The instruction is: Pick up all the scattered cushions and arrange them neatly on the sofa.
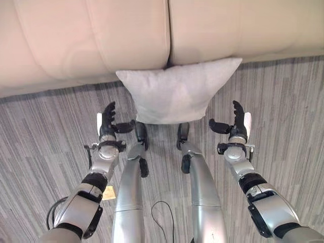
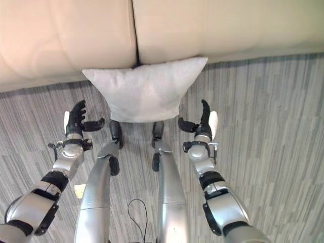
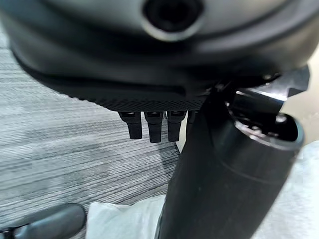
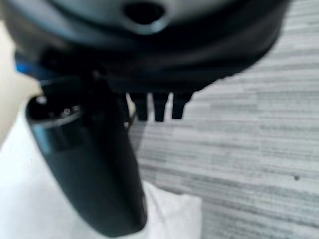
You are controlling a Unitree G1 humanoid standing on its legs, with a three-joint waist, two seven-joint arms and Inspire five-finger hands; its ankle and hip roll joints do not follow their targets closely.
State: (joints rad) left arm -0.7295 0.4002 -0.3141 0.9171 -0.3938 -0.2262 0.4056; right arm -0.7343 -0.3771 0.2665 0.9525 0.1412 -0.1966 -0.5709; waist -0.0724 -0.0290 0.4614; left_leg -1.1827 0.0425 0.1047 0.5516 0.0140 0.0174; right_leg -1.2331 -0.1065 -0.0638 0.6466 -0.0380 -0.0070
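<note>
Both hands up over the floor point(image 1: 45, 126), one each side of the cushion, palms facing inward. Left hand point(image 1: 107, 125): fingers straight and pointing toward the sofa, thumb stuck out sideways toward the cushion, holding nothing. Right hand point(image 1: 237, 124): same pose mirrored, fingers straight, thumb out toward the cushion, holding nothing.

Cushion point(image 1: 177, 91): light grey, square, sitting on the floor between the two hands and a bit ahead of their fingertips. Its far edge is up against the sofa front, right under the seam between the two seat cushions. Near edge sits roughly level with the thumbs. Neither hand touches it; there's a gap of floor between each thumb tip and the nearest cushion side, left thumb looks closer than right.

Sofa point(image 1: 91, 35): beige, leather-look, straight ahead of both hands, beyond the cushion.

Left wrist view: fingers point(image 3: 154, 130) hang straight in a row over grey striped floor, pale cushion fabric point(image 3: 124, 219) just past the thumb. Right wrist view: fingers point(image 4: 159, 105) straight too, cushion corner point(image 4: 174, 211) beside the thumb, not in contact as far as I can tell.

Small yellowish tag point(image 1: 109, 193) lies on the floor near the left forearm, behind the left hand.
</note>
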